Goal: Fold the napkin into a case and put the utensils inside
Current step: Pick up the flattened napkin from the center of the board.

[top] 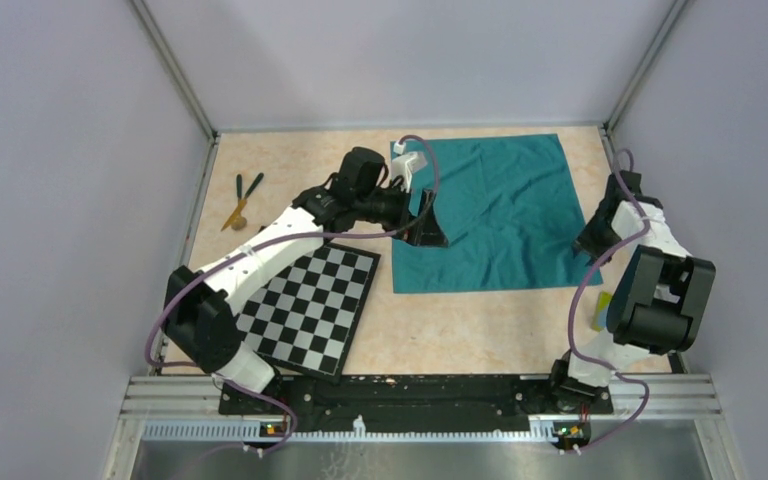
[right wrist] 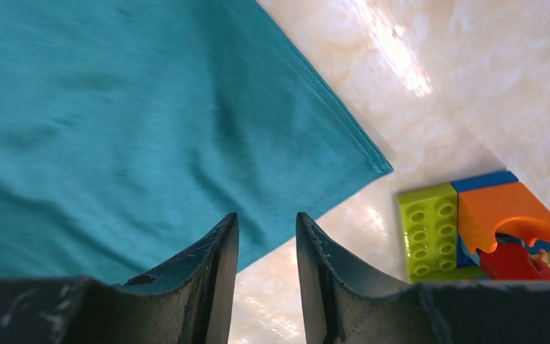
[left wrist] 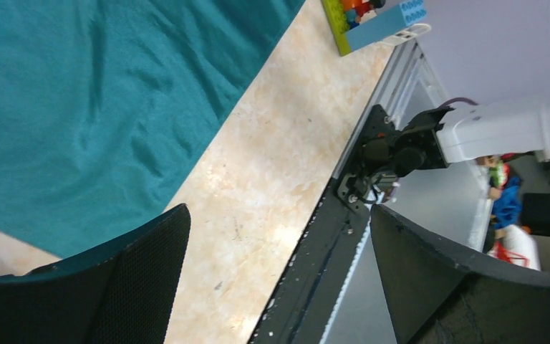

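Observation:
The teal-green napkin (top: 495,210) lies spread flat and unfolded at the back right of the table. My left gripper (top: 427,228) hovers over its left edge, jaws wide open and empty. In the left wrist view the gripper (left wrist: 279,279) has the napkin (left wrist: 93,107) at the upper left, with one finger (left wrist: 114,287) over its edge. My right gripper (top: 588,242) is at the napkin's right edge. In the right wrist view it (right wrist: 266,244) is open by a narrow gap and empty, above the napkin's edge (right wrist: 150,107). The utensils (top: 241,199) lie at the far left: two, with dark green handles and tan heads.
A black-and-white checkerboard (top: 310,305) lies front left under the left arm. Toy blocks (top: 600,310) sit by the right arm and also show in the right wrist view (right wrist: 473,229) and the left wrist view (left wrist: 376,18). Metal rails and purple walls border the table.

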